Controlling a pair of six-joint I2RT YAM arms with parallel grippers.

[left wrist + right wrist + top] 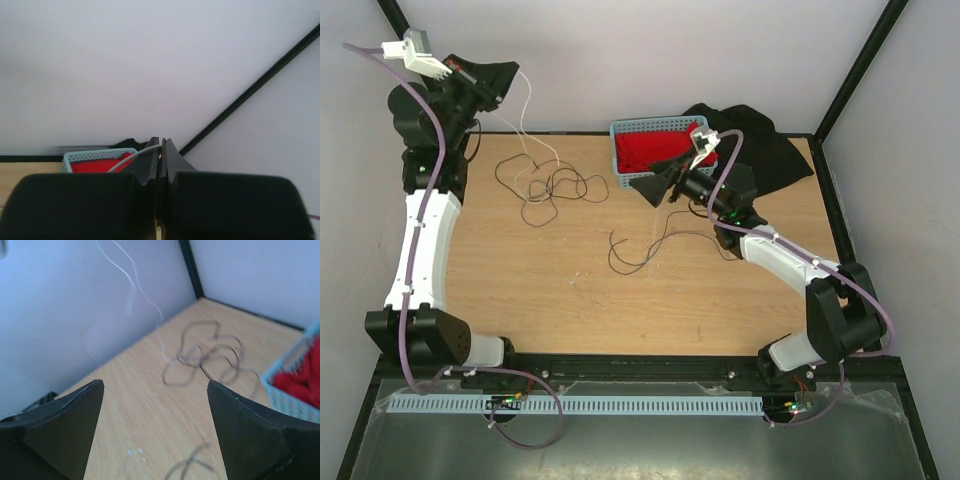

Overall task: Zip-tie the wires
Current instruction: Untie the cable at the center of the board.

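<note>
The left arm point(420, 240) rears up from its base at 7 o'clock, elbow bent well above the desk point(550, 290), with the wrist turned level toward 3 o'clock along the back wall. The left fingers point(161, 146) are pressed together with no gap and pinch a thin white strip point(525, 110). From the pinch the strip hangs in a loose wave down to the wires point(548, 186), which lie in curly loops on the desk at 11 o'clock. A second run of the wires trails toward the desk's centre and ends in a loop at 6 o'clock of the right fingers point(650, 188). Whether the strip's lower end goes round the wires or only touches them cannot be told: it is too fine in the top view and blurred in the right wrist view

The right arm point(780, 255) reaches well above the desk from 5 o'clock toward the centre, forearm near level. Its fingers aim at 10 o'clock, spread wide, holding nothing. They hover just in front of a blue basket point(650, 123) at 12 o'clock with red cloth point(655, 148) inside. A black cloth point(770, 150) lies toward 1 o'clock, partly hidden by the arm. In the left wrist view the fingers' own black housing fills the lower half, so the wires are cut off there
</note>
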